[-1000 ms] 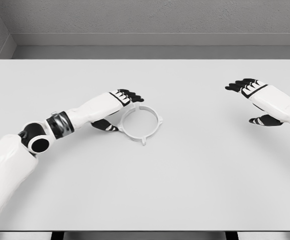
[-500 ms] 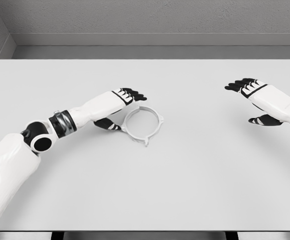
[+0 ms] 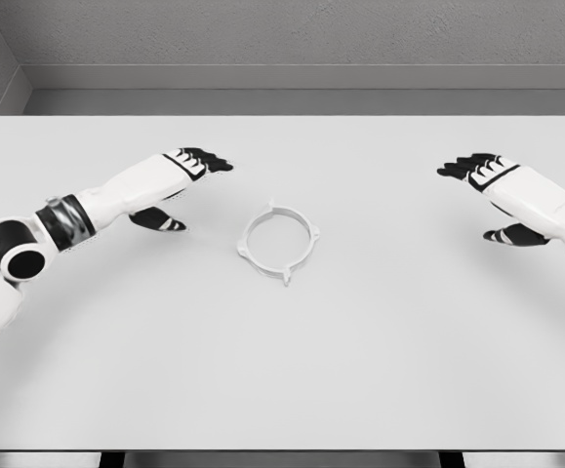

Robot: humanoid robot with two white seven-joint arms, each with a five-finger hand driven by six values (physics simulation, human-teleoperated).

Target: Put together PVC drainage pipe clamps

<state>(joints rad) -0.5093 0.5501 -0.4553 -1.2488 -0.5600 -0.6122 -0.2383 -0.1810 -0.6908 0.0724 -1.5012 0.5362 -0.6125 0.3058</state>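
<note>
The white clamp ring (image 3: 278,242) is lying flat on the tabletop (image 3: 380,341), to the right of and slightly below the left hand (image 3: 170,190), whose fingers (image 3: 209,160) are hanging spread and gripping nothing. The right hand (image 3: 502,195), likewise loose and empty, is sitting well apart on the ring's far side. The left hand is nearer, so the reach likely falls to it.

A single PVC pipe clamp ring (image 3: 278,240) lies flat on the white table (image 3: 360,341), a little left of the middle. It is a thin, pale grey-white hoop, open through its centre so the tabletop shows inside. Small tabs stick out from its rim at several points, one pointing toward the near edge. Nothing touches it.
</note>
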